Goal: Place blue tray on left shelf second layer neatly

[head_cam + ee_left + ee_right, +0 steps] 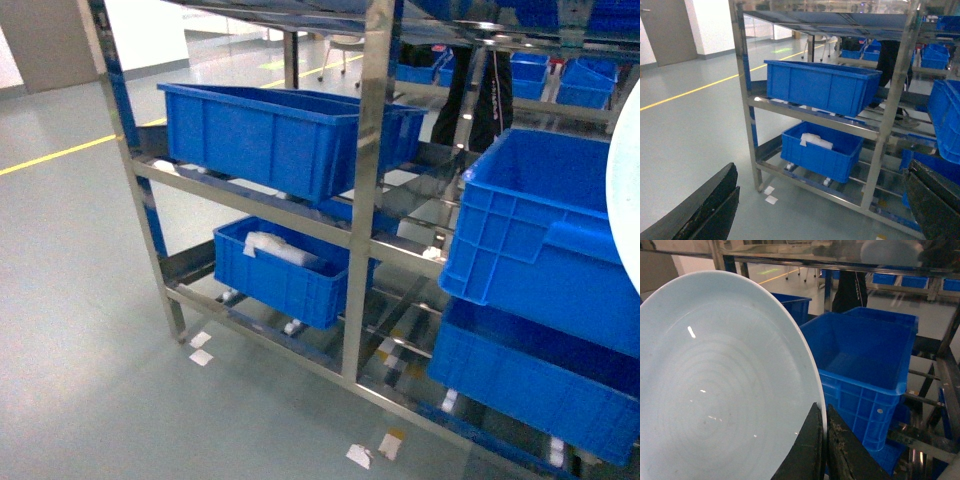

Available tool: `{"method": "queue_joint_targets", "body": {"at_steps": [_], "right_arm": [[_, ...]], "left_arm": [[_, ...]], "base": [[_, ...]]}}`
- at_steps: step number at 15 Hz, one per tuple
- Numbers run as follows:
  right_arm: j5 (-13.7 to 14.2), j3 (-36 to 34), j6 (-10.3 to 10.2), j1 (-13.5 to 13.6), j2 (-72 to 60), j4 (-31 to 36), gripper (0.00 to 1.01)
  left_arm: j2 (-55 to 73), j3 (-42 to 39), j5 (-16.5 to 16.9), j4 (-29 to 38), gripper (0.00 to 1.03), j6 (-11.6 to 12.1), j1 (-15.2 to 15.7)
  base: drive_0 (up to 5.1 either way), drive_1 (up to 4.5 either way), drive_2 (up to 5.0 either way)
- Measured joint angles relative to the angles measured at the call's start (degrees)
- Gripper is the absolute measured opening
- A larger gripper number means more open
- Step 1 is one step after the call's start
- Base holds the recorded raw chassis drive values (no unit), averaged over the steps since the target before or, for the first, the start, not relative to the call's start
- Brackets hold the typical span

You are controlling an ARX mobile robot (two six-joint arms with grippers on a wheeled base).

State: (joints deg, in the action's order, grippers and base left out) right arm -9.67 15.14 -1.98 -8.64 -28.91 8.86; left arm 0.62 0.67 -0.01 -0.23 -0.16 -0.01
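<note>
The blue tray (715, 385) filled the right wrist view, held upright on edge with the right gripper (824, 440) pinched shut on its rim, while in our head view it was only a pale sliver (626, 215) at the right edge. The left gripper (825, 210) showed only in the left wrist view, jaws spread wide with nothing between them. On the steel rack (365, 180), the lower crate (285, 270) held something white (275, 248), the upper crate (290, 135) sat on the left shelf second layer (240, 196), and grey floor with a yellow line (55, 155) lay beyond.
</note>
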Motion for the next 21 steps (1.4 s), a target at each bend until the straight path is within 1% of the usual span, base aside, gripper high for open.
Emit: {"method": "queue_joint_targets", "body": {"at_steps": [6, 11, 16, 21], "right_arm": [[0.0, 0.0, 0.0, 0.0, 0.0, 0.0, 0.02], [0.0, 0.0, 0.0, 0.0, -0.1, 0.1, 0.02], [0.0, 0.0, 0.0, 0.0, -0.1, 0.1, 0.02], [0.0, 0.0, 0.0, 0.0, 0.1, 0.0, 0.02]], "left_arm": [[0.0, 0.0, 0.0, 0.0, 0.98, 0.0, 0.0], [0.0, 0.0, 0.0, 0.1, 0.98, 0.0, 0.0], [0.0, 0.0, 0.0, 0.2, 0.98, 0.0, 0.0], [0.0, 0.0, 0.0, 0.1, 0.98, 0.0, 0.0]], "base": [[-1.6, 2.26, -5.5], [-1.0, 3.04, -5.1], [-0.9, -0.86, -0.9], [-4.5, 3.32, -3.8]]}}
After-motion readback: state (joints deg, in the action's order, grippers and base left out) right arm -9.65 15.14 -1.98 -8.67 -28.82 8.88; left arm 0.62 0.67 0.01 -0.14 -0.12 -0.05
